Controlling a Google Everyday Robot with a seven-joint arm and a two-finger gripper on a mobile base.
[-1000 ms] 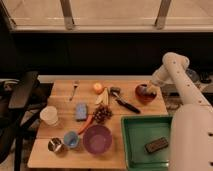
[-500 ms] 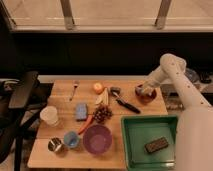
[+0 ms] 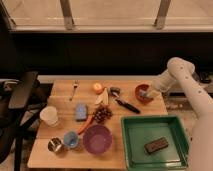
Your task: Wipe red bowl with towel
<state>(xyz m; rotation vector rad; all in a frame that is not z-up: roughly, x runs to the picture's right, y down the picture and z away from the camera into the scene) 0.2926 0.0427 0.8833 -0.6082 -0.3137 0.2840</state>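
Fingers reach down over the red bowl [image 3: 138,98], and I cannot tell whether they are wide, narrow or gripping something. Their gripper [image 3: 145,92] sits over the bowl's right side, at the end of the white arm [image 3: 184,80] that comes in from the bowl's right. The bowl stands upright on the bench [image 3: 60,95]. Just left of the bowl lies a black-handled tool [image 3: 126,105]. Further left are a banana [image 3: 103,98] and an orange [image 3: 97,88]. Nearer the camera than the bowl sits a green tray [image 3: 126,146] holding a dark block [image 3: 156,145]. Well to the bowl's near left stands a purple bowl [image 3: 97,139].
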